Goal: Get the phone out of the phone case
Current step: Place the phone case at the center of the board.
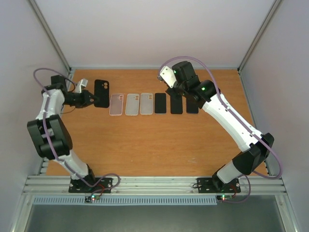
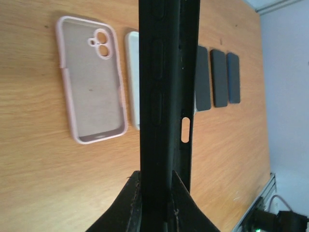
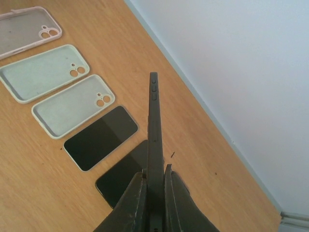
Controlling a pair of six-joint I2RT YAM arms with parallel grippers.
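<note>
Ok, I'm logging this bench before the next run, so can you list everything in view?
Empty cases: three, one clear with a pink rim, two pale, left part of the row on the table.
Flat phones: three, black, right part of the same row.
Black case: one, black, held off the table at the row's left end.
Dark phone: one, dark grey, held edge-on above the row.
Table: one, orange-brown wood, under everything.
Left arm: one, white and black, jaws shut on the black case.
Right arm: one, white and black, jaws shut on the dark phone.
</note>
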